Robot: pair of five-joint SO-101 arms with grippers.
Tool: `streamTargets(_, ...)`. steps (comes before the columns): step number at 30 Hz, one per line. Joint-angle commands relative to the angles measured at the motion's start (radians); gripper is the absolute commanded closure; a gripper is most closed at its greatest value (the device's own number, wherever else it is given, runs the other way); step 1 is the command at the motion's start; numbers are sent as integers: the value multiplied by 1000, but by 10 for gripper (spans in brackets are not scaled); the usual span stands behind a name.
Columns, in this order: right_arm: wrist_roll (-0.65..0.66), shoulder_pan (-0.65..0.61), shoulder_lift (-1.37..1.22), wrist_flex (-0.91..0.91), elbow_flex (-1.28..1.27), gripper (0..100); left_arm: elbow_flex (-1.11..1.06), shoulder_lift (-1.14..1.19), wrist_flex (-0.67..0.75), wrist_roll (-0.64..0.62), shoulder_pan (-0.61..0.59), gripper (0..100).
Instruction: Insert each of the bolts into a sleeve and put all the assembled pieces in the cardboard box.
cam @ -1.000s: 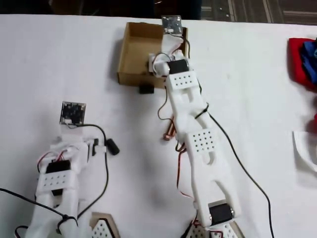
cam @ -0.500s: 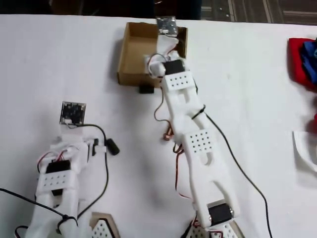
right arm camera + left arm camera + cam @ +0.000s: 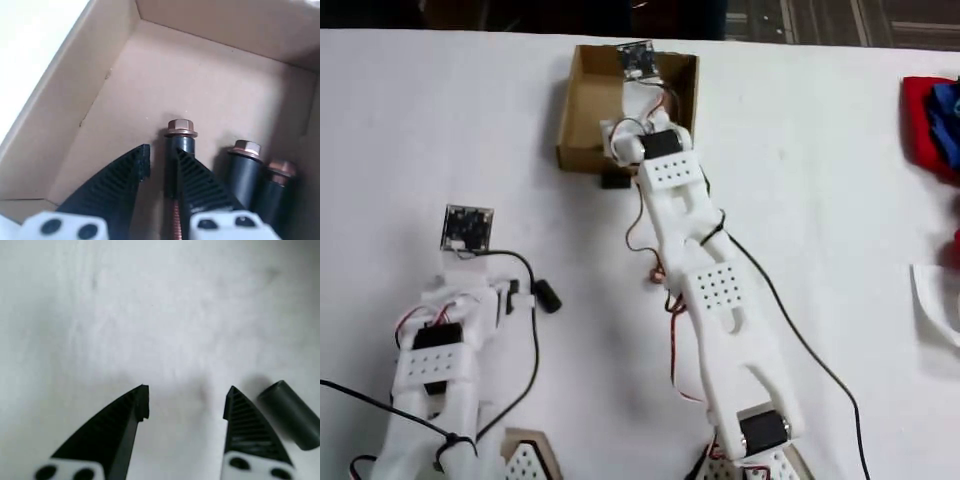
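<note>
My right gripper (image 3: 164, 155) hangs inside the cardboard box (image 3: 100, 100), partly open over a black sleeve with a copper-headed bolt in it (image 3: 180, 137). Two more bolted sleeves (image 3: 245, 167) lean together beside it against the box wall. In the high view the right arm (image 3: 670, 180) stretches over the box (image 3: 582, 100) at the table's far middle. My left gripper (image 3: 187, 395) stands open low over the white table, nothing between its fingers. A loose black sleeve (image 3: 290, 415) lies just outside one finger, and shows in the high view next to the left arm (image 3: 548, 297).
A small black piece (image 3: 615, 180) lies on the table against the box's near wall. Red and blue items (image 3: 935, 115) sit at the right edge, with a white object (image 3: 935, 305) below them. Cables trail beside both arms.
The right arm has swung left, carrying its wrist from the box's right wall toward the middle of the box. The left arm has not moved.
</note>
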State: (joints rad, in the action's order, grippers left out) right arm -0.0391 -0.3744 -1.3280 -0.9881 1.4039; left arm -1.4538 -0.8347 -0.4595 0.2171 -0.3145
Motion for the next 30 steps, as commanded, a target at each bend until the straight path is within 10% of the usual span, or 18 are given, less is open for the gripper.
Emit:
streamTargets(1, 9, 33, 10, 22, 35, 939, 39, 3, 14, 3, 11, 744)
streamTargets(30, 8, 65, 280, -148, 44, 939, 39, 3, 15, 3, 11, 744)
